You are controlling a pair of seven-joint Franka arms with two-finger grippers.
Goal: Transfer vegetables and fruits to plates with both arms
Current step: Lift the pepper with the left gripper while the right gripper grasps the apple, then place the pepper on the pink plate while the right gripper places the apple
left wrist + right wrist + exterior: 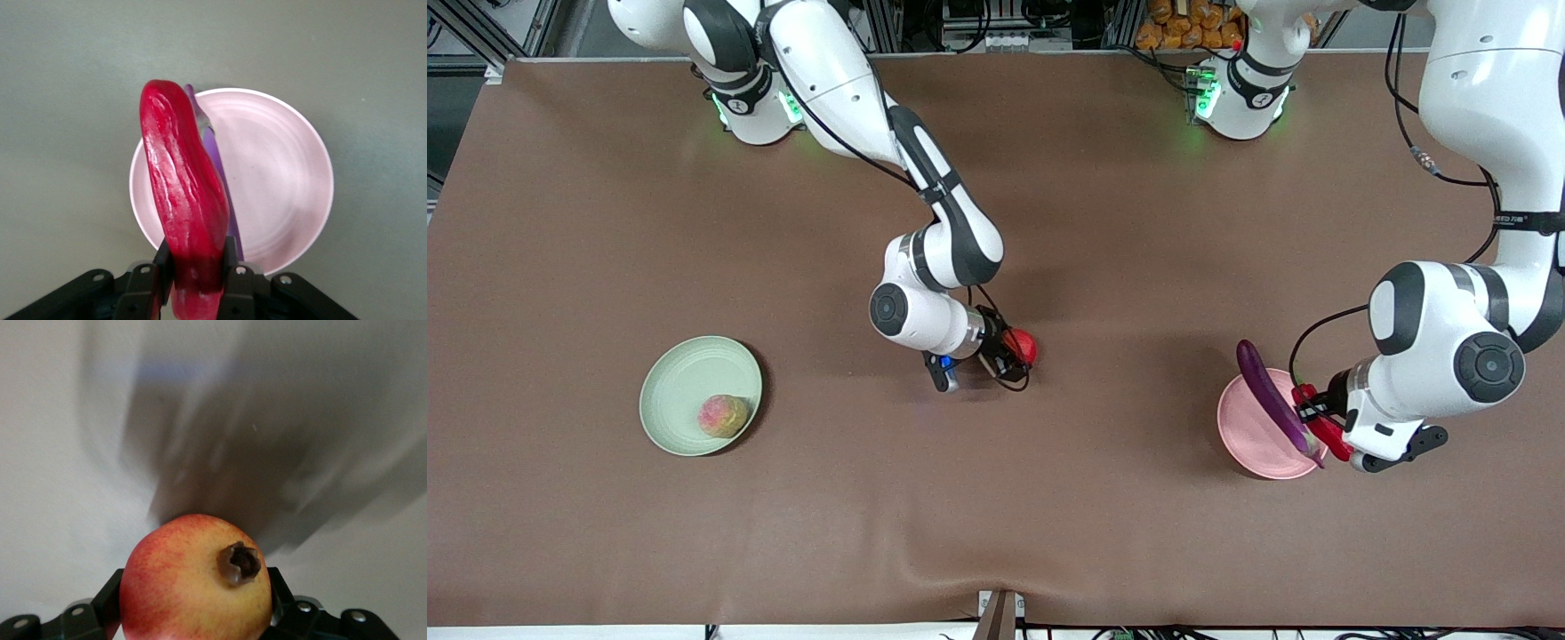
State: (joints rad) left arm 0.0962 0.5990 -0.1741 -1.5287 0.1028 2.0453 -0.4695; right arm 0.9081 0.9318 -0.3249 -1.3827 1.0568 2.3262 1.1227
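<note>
— Vegetables first: where are they, taking the pink plate [1249, 427] as the mark?
— Eggplant [1270, 395] lies slantwise on that plate, its tip toward the robots' bases jutting past the rim. The red chili pepper [183, 193] is up in the air over the plate's edge at the left arm's end of the table, clenched in the left gripper [195, 277] — the jaws pinch it near its lower end, and in the left wrist view it hangs right above the eggplant.
— And the fruits?
— The red-orange pomegranate [197, 577] sits between the right gripper [193, 613] jaws, well away from the pink plate, toward the right arm's end and close to the middle of the table [1103, 498]. The jaws stand on either side of it; whether they have fully tightened, I cannot tell. The fruit's dark, dried calyx faces the right wrist camera.
— The other one?
— The peach [723, 415] rests on the mint green plate [685, 382], much farther still from the pink plate, at the right arm's end.
— What is under it all?
— A brown cloth over the table, with a crease at its edge by the front camera.
</note>
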